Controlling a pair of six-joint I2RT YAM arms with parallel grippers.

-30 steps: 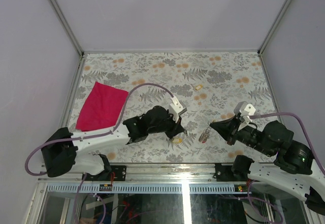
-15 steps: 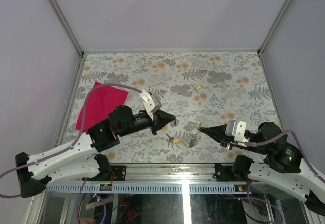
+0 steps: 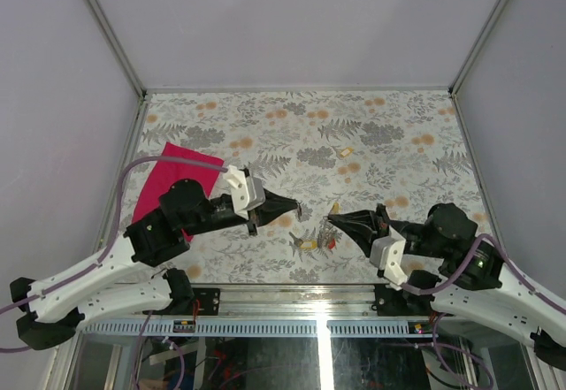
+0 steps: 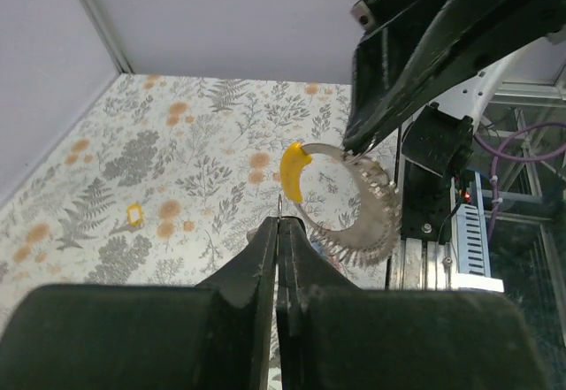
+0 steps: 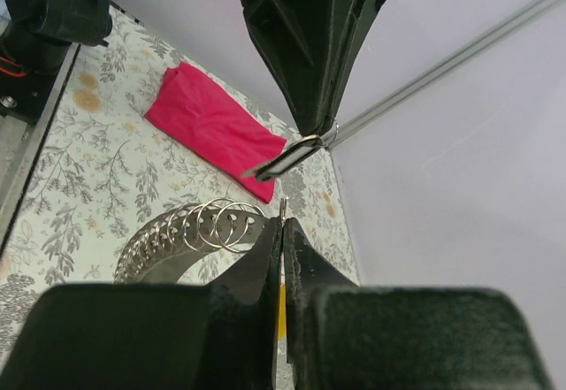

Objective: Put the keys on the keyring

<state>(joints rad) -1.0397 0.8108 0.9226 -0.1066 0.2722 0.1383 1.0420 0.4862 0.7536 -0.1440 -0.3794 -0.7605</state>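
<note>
The keyring [image 4: 358, 217], a grey curved band hung with small wire loops, hangs from my right gripper [image 4: 351, 147], which is shut on its top beside a yellow piece [image 4: 292, 173]. The right wrist view shows the keyring [image 5: 190, 229] just left of my right gripper [image 5: 283, 222], with yellow between the shut fingers. My left gripper [image 3: 299, 210] is shut on a key whose thin metal blade [image 5: 292, 158] sticks out towards the ring. The two tips nearly meet above the table, right gripper [image 3: 331, 220] on the right. A yellow-capped key [image 3: 309, 243] and a red-capped key [image 3: 331, 243] lie below them.
Another yellow-capped key [image 3: 347, 151] lies farther back on the floral table top [image 3: 398, 133]. A red cloth [image 3: 164, 187] lies at the left, partly under my left arm. Metal rails [image 3: 128, 156] and grey walls border the table.
My right gripper has rolled over and moved the keyring towards the left gripper. The left arm has shifted, its tip staying near the middle. Both grippers stayed shut.
</note>
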